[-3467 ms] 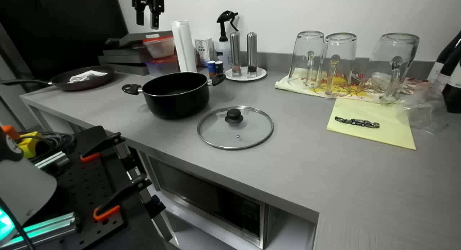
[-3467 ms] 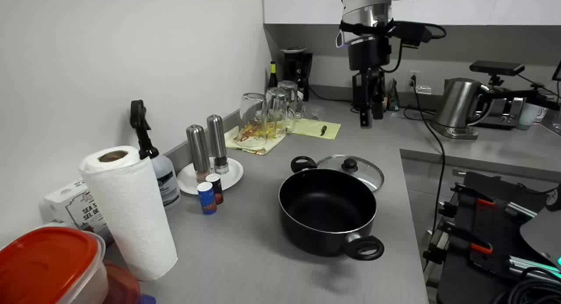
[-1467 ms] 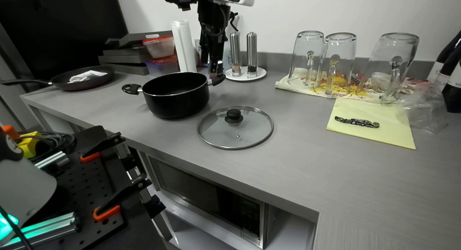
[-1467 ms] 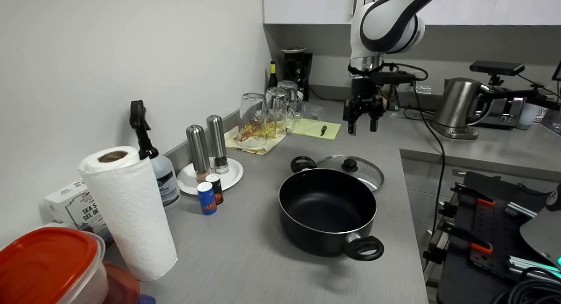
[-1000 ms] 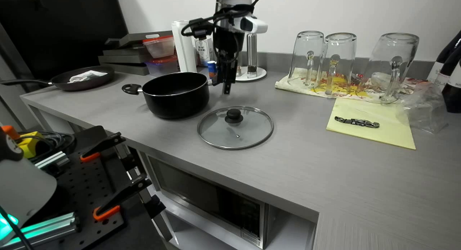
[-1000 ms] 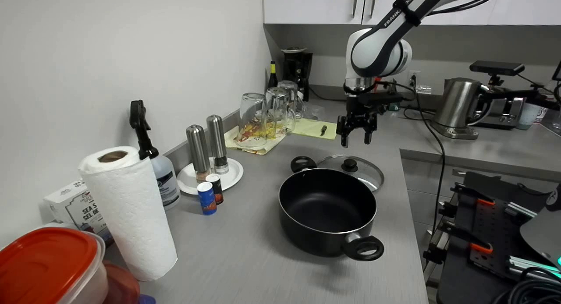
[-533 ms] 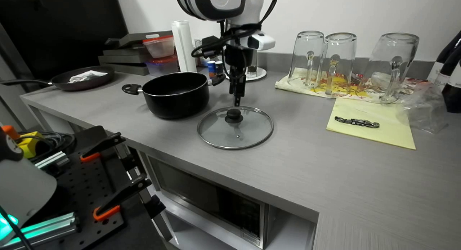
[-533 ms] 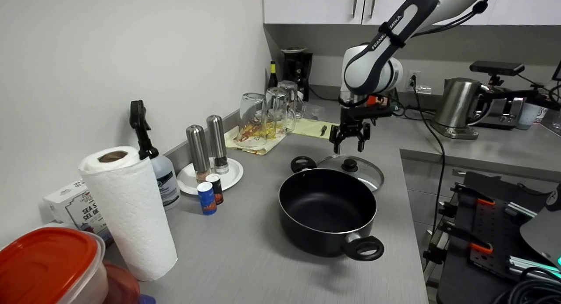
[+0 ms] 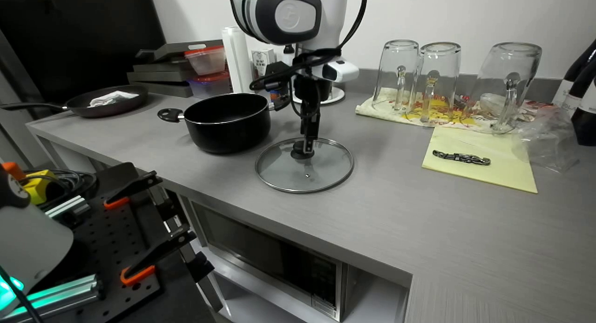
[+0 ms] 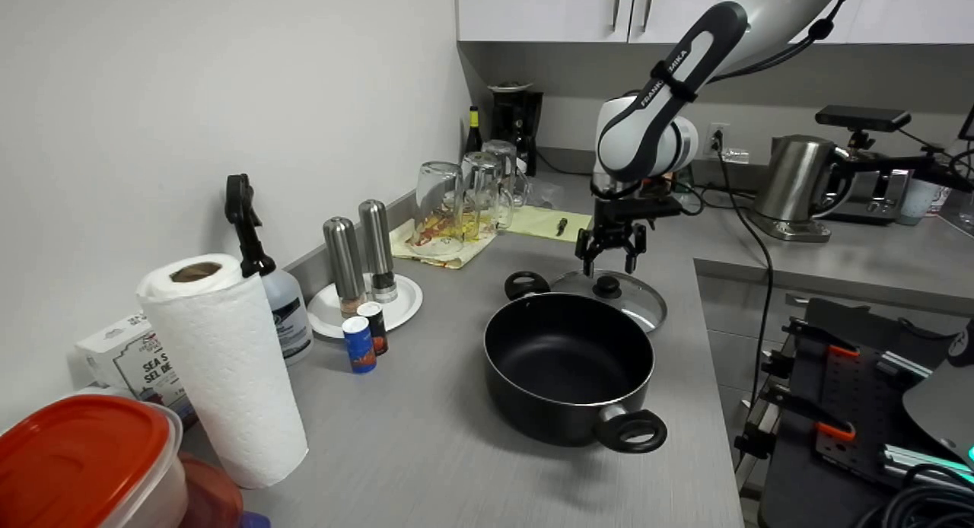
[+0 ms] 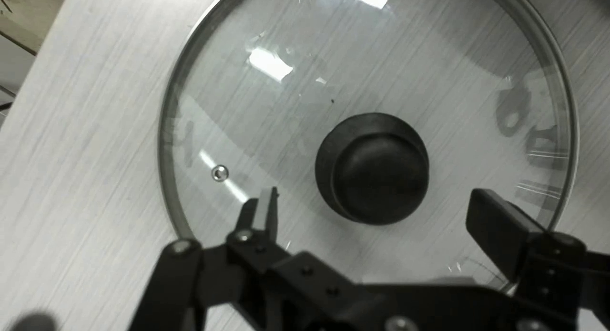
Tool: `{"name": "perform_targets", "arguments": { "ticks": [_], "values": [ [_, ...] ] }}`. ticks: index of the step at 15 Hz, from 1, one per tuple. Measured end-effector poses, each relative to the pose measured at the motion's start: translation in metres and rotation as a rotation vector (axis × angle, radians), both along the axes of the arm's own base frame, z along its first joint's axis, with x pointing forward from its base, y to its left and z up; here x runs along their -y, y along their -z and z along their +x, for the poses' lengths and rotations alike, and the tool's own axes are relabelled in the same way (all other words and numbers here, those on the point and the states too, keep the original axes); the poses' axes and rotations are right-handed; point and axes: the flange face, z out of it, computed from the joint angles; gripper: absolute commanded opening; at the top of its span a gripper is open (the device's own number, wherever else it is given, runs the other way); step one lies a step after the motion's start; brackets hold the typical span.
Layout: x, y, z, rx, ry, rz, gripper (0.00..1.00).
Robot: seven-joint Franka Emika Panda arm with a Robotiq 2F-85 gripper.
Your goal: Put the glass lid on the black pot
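The glass lid [image 9: 321,173] [image 10: 643,303] lies flat on the grey counter in both exterior views, partly behind the pot here. Its black knob [image 11: 380,176] is centred in the wrist view, with the metal rim [image 11: 167,130] around the glass. The black pot [image 9: 228,134] stands beside the lid, uncovered and empty inside, and shows in both exterior views [image 10: 533,414]. My gripper [image 10: 609,271] is open and points down over the lid. In the wrist view [image 11: 374,191] the knob appears between the two fingers, with a gap on each side.
Glass mugs [image 9: 433,81] stand upside down on a cloth behind. Pepper mills [image 10: 346,262] stand on a white plate near the wall. A paper towel roll [image 10: 228,376], small shakers [image 10: 359,345] and a frying pan [image 9: 104,102] are also on the counter. The counter's front edge [image 9: 298,232] lies close to the lid.
My arm has come into view, moved over to the lid and descended until the open fingers are at the knob. The lid and pot have not moved.
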Motion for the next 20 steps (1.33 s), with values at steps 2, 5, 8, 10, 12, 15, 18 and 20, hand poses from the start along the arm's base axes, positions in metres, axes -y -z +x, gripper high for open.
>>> {"name": "perform_targets", "arguments": {
  "ticks": [2, 5, 8, 10, 12, 15, 18, 20],
  "values": [
    [0.0, 0.001, -0.001, -0.003, 0.002, 0.001, 1.0],
    [-0.001, 0.004, -0.003, -0.008, 0.008, 0.006, 1.0],
    [-0.002, 0.007, -0.005, -0.014, 0.011, 0.01, 1.0],
    [-0.003, 0.009, -0.005, -0.018, 0.012, 0.013, 0.74],
    [-0.004, 0.011, -0.006, -0.021, 0.013, 0.015, 0.67],
    [-0.004, 0.013, -0.006, -0.025, 0.015, 0.016, 0.44],
    [-0.006, 0.014, -0.006, -0.025, 0.021, 0.022, 0.25],
    [-0.006, 0.013, -0.006, -0.024, 0.024, 0.024, 0.25]
  ]
}}
